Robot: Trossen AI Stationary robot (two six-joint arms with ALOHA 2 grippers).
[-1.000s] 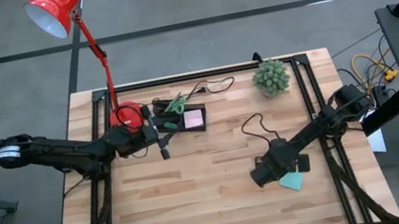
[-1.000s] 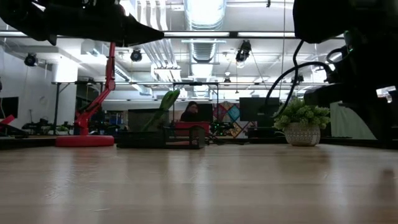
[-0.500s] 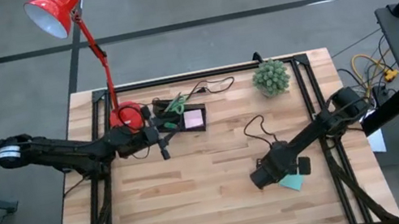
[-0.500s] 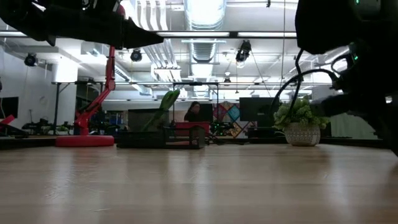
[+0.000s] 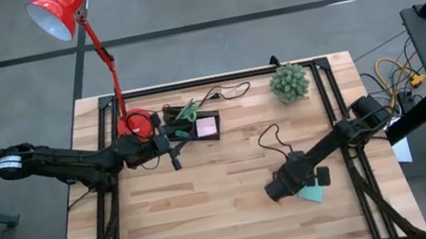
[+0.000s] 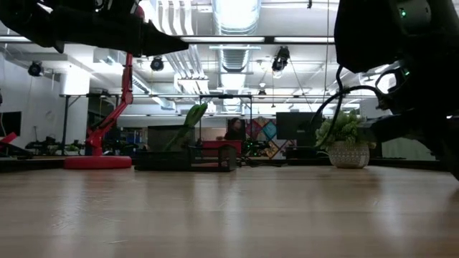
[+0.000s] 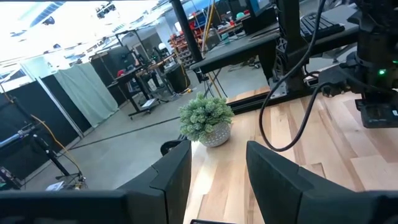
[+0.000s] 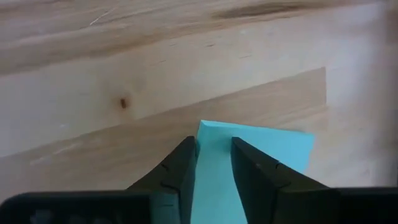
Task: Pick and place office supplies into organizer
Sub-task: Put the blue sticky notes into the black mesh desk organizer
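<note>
The teal sticky-note pad [image 5: 313, 193] lies flat on the table near its right side. My right gripper [image 5: 283, 186] hovers at it, and the arm hides part of the pad. In the right wrist view the two fingers stand a little apart over the pad [image 8: 261, 155], one at its edge and one above its face. The black organizer [image 5: 195, 126] sits by the far edge and holds a pink pad [image 5: 207, 127] and green-handled scissors [image 5: 185, 111]. My left gripper [image 5: 172, 144] waits open beside the organizer's left end, holding nothing [image 7: 217, 180]. My right gripper points down at the teal pad near one corner [image 8: 205, 127]. One finger [image 8: 177, 171] stands at the pad's edge and the other is over its face. I cannot tell whether either finger touches the pad, which lies flat on the table.
A red lamp's round base [image 5: 137, 120] stands left of the organizer. A potted plant [image 5: 289, 82] sits by the far right corner. My right arm's black cable [image 5: 273, 137] loops in the air above the table. Bare wood [image 5: 212, 216] spreads across the middle and near part.
My right gripper has shifted a little toward the table's left and near edges, over the teal pad. The pad has stayed where it was.
</note>
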